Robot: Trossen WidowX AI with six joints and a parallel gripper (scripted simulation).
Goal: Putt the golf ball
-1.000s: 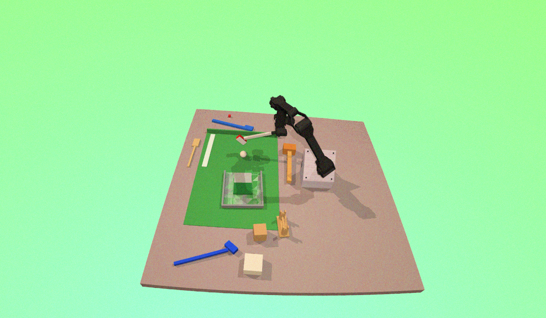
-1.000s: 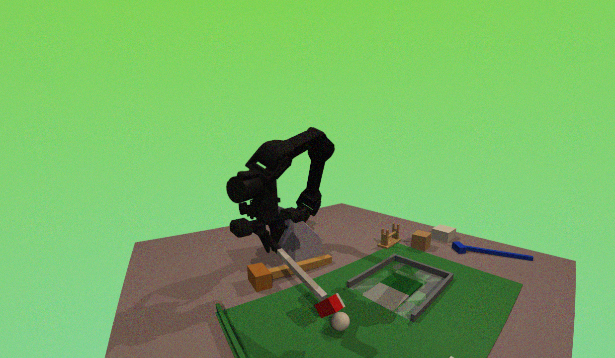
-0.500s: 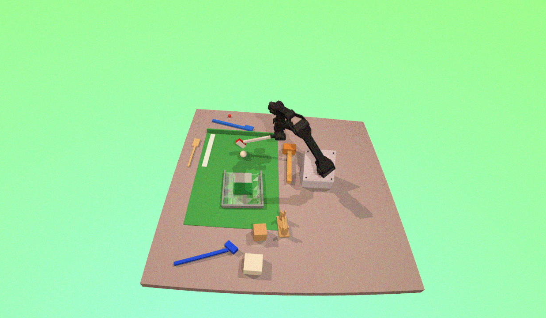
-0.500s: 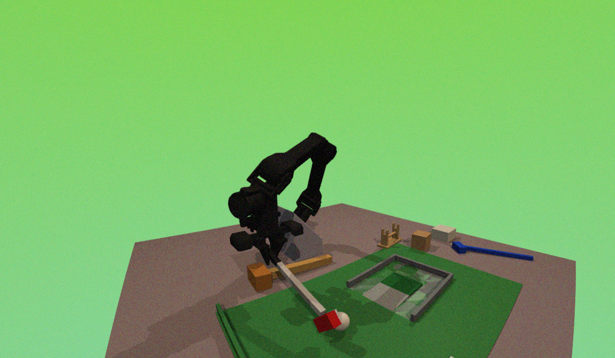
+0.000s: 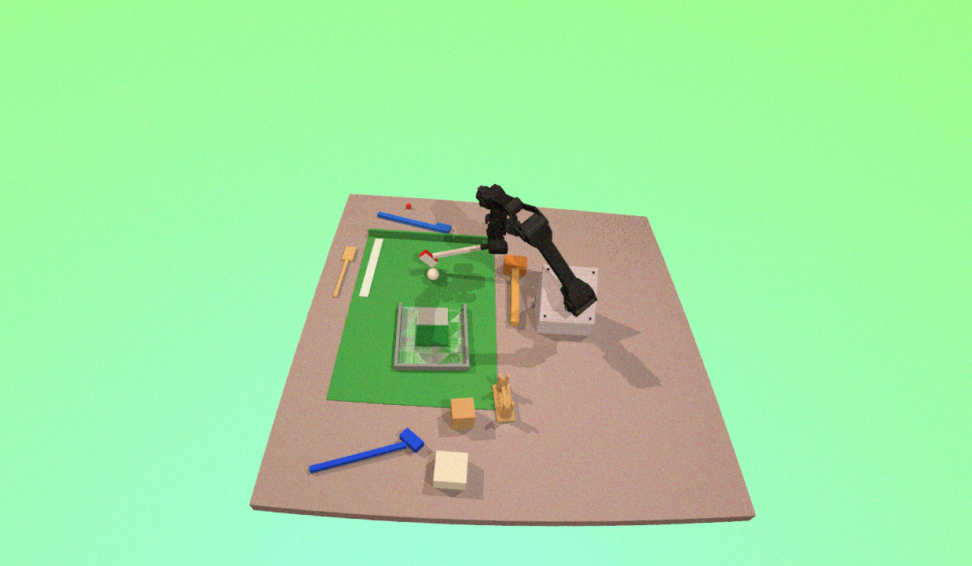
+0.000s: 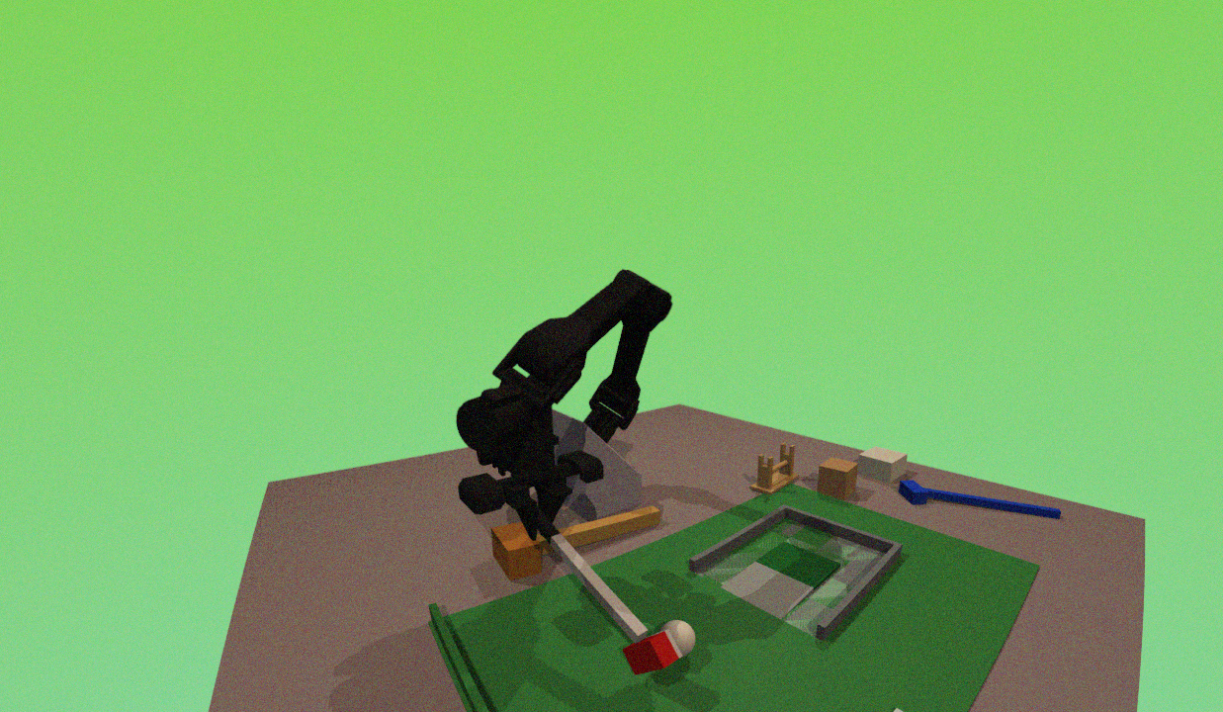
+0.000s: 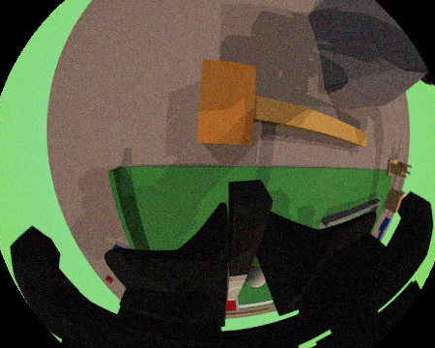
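My gripper (image 5: pixel 492 248) (image 6: pixel 544 534) is shut on the black grip of the red putter (image 5: pixel 457 251) (image 6: pixel 597 584) (image 7: pixel 236 286). The white shaft slants down from it to the red head, low over the green mat (image 5: pixel 362 351). The white golf ball (image 5: pixel 432 274) (image 6: pixel 682 636) (image 7: pixel 256 277) sits on the mat close to the head, on its ramp side. Whether head and ball touch, I cannot tell. The pale ramp (image 5: pixel 431 316) (image 6: pixel 761 586) leads up to the dark raised green (image 5: pixel 431 335) (image 6: pixel 798 565), which is bare and inside a grey wall.
An orange mallet (image 5: pixel 515 295) (image 6: pixel 516 551) (image 7: pixel 227 103) lies between mat and robot base (image 5: pixel 566 325). A green rail (image 5: pixel 405 234) edges the mat behind the head. A peg rack (image 5: pixel 504 406), orange block (image 5: pixel 463 413), cream block (image 5: pixel 450 470) and blue mallet (image 5: pixel 362 457) are beyond the far end.
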